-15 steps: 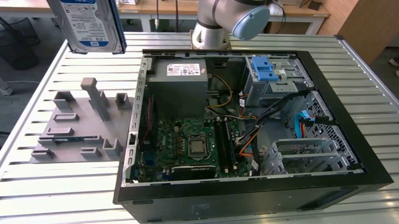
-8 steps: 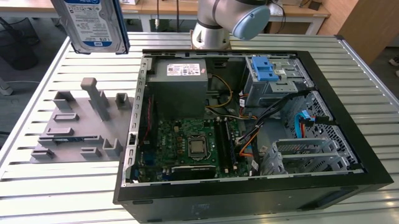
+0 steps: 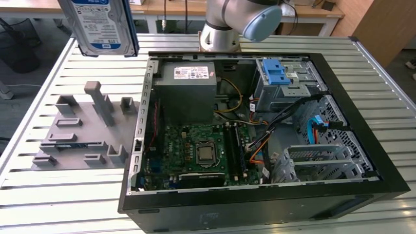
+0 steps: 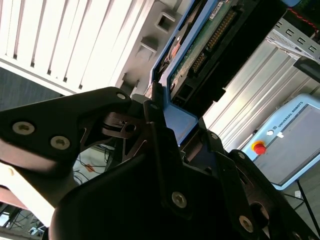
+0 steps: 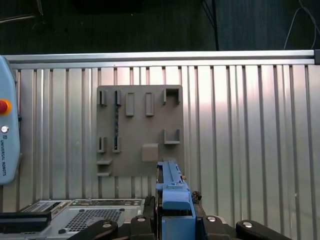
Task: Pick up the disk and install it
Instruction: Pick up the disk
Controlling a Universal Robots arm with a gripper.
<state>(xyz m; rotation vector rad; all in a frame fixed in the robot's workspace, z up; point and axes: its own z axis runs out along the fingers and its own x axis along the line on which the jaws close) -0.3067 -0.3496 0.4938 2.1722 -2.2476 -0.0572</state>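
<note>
Stiffness defines the disk (image 3: 101,24): a flat metal slab, probably dense for its size, smooth-faced and sensitive to knocks, so its blue plastic rails look the sensible place to hold. The gripper (image 5: 172,220) does just that, its fingers (image 4: 152,117) pinching a railed edge. The disk hangs upright in the air above the tabletop (image 3: 65,195), near the grey fixture plate (image 3: 85,131) and apart from the open computer case (image 3: 260,204). Inside the case, cables (image 3: 260,112) and the drive cage (image 3: 286,83) crowd the space; above its rim the room is open.
</note>
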